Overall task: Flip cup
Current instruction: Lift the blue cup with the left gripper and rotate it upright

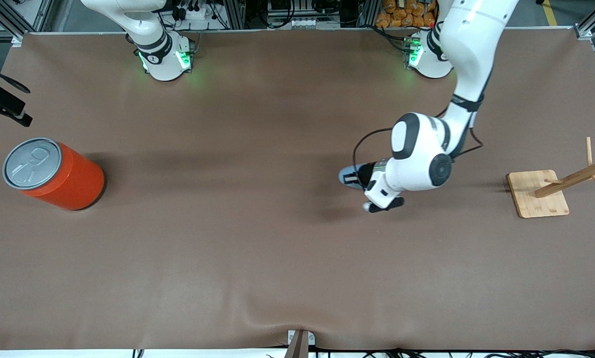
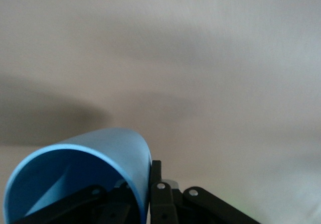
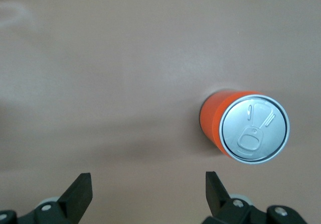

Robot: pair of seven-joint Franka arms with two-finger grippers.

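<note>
The light blue cup is held by my left gripper over the table, toward the left arm's end. In the left wrist view the cup lies tilted on its side, with its darker blue inside facing the camera. My left gripper is shut on the cup's wall, one finger inside the mouth and one finger outside. The gripper's shadow falls on the mat below it. My right gripper is open and empty, high over the table; its fingers show at the left edge of the front view.
A large orange-red can with a grey pull-tab lid stands at the right arm's end; it also shows in the right wrist view. A wooden peg rack stands at the left arm's end. The black thing near the can in the front view is my right gripper.
</note>
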